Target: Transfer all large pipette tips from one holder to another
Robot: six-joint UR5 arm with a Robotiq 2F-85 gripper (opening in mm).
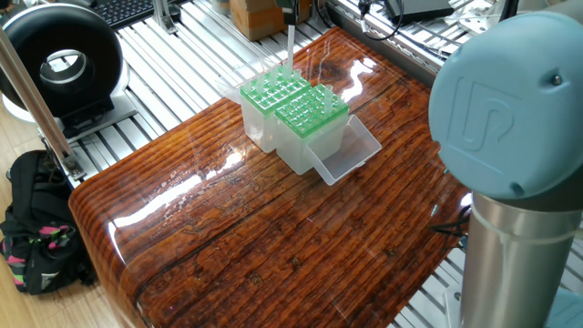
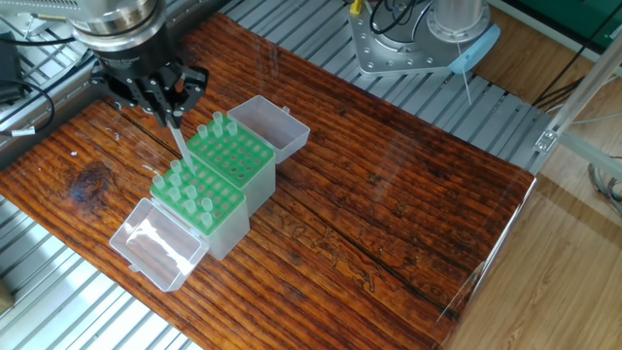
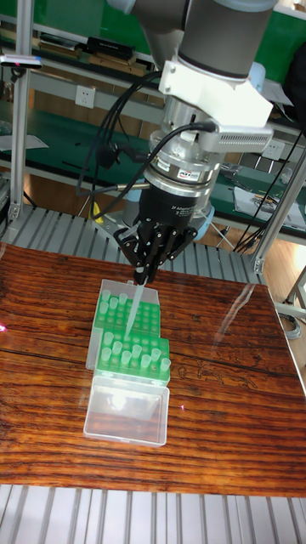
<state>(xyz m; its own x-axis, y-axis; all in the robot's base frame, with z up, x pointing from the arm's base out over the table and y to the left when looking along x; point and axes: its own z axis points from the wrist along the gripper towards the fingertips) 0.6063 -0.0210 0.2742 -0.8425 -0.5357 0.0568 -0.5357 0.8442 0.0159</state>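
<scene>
Gripper (image 3: 141,276) clamped on one large pipette tip (image 3: 131,307), held point-down and slightly tilted above the two green-topped holders (image 2: 216,173) that sit touching each other on the wooden table (image 2: 389,194); its point hangs over the near holder, near the seam between the two. Near holder (image 3: 133,354) carries a cluster of tips (image 2: 190,194) standing upright; about four more stand at a corner of the far one (image 2: 218,124). Both clear lids (image 2: 155,243) are open beside their boxes.
</scene>
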